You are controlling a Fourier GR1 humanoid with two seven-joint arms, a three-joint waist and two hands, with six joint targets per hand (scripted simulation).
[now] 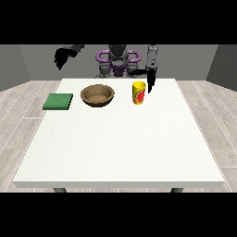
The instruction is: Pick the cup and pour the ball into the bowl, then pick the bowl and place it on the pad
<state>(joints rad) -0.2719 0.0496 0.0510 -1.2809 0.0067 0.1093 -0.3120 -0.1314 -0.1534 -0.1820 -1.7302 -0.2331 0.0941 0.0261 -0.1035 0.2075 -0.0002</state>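
I saw the yellow cup (139, 93) upright on the worktop (120, 143), right of the wooden bowl (97, 95); green pad (58, 101) far left. Hand at the view's right (150, 82) hung beside the cup, fingers straight, grasping nothing; hand at the view's left (61, 56) was raised, couldn't tell its fingers.

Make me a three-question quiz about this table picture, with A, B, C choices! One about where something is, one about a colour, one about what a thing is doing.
1. Where is the bowl?
A. between the green pad and the cup
B. on the pad
C. on the floor

2. What colour is the cup mostly?
A. blue
B. yellow
C. white

3. How is the cup now?
A. lying on its side
B. lifted in the air
C. standing upright on the table

Answers: 1 A, the pad lies at its one side and the cup at the other. 2 B, its wall is yellow with a red mark. 3 C, its base rests on the table.
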